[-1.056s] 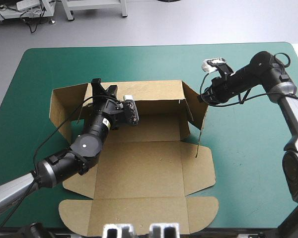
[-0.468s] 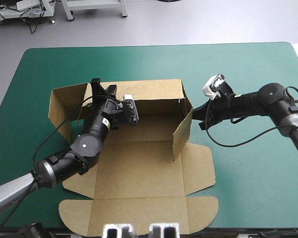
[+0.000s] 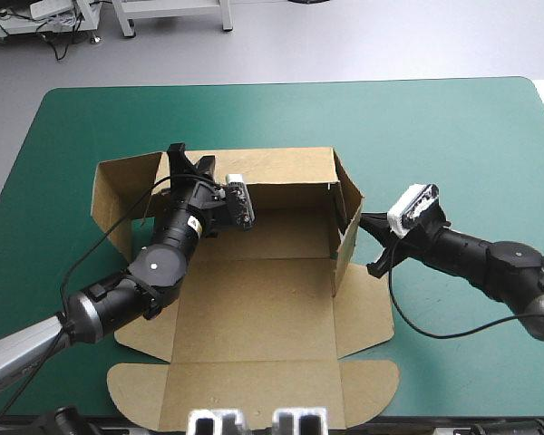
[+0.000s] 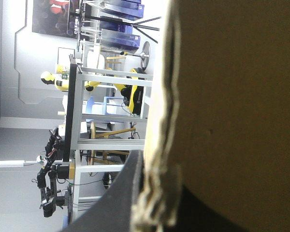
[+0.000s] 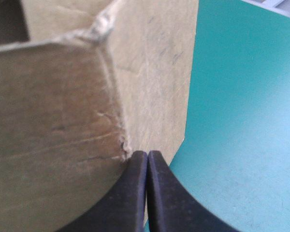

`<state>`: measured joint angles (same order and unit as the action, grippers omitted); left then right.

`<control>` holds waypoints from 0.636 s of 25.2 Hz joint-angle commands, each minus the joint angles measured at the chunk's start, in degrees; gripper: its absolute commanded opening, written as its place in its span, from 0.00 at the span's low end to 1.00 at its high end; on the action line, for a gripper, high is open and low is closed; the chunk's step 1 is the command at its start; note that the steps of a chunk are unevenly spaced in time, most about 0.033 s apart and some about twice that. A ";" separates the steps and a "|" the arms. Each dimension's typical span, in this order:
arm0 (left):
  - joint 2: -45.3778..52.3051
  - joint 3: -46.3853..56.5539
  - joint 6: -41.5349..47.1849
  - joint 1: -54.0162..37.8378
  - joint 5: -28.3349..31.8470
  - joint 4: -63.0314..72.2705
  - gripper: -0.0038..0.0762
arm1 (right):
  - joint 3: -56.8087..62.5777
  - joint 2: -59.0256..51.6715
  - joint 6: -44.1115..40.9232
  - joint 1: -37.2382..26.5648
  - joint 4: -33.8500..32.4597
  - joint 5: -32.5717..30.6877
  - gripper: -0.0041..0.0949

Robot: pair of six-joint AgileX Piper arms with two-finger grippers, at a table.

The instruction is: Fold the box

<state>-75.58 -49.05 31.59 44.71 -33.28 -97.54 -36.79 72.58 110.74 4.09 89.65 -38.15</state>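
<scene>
Since the earlier frames the right gripper [image 3: 366,220] has swung round to the box's [image 3: 254,308] right side, and the right wall [image 3: 346,222] now stands upright. Its fingers are clenched to a point, tip against that wall's outer crease. The left gripper [image 3: 187,163] clamps the back wall [image 3: 281,168] at its left corner, unmoved. The box lies mid-table, front flaps flat. Step: raising the side walls. Next, likely: press inward and tuck.
</scene>
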 commanded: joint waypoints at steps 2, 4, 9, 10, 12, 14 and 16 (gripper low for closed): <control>1.63 -2.02 0.55 0.31 -1.28 -3.70 0.04 | 1.97 -3.16 10.58 -0.23 9.47 -3.79 0.02; 1.63 -2.02 0.55 0.31 -1.23 -3.70 0.04 | 1.97 -3.16 11.48 -0.23 8.99 -6.27 0.02; 1.63 -2.02 -0.59 0.31 -1.23 -3.70 0.04 | 1.97 -3.16 11.84 -0.23 7.86 -7.98 0.05; 1.63 -2.02 -0.71 0.31 -1.13 -3.70 0.04 | 1.97 -3.16 11.84 -0.23 6.89 -8.11 0.10; 1.63 -2.02 -0.96 0.31 -1.14 -3.70 0.04 | 1.87 -3.16 11.84 -0.23 5.31 -9.16 0.34; 1.63 -2.02 -2.11 0.31 -0.68 -3.70 0.05 | 1.61 -3.16 11.73 -0.23 5.85 -9.43 0.64; 1.63 -2.02 -2.67 0.31 0.51 -3.70 0.05 | 0.12 -3.16 11.85 -0.23 5.85 -7.53 0.77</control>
<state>-75.58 -49.05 29.04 44.71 -32.60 -97.54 -33.92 70.84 121.67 4.09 92.87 -44.48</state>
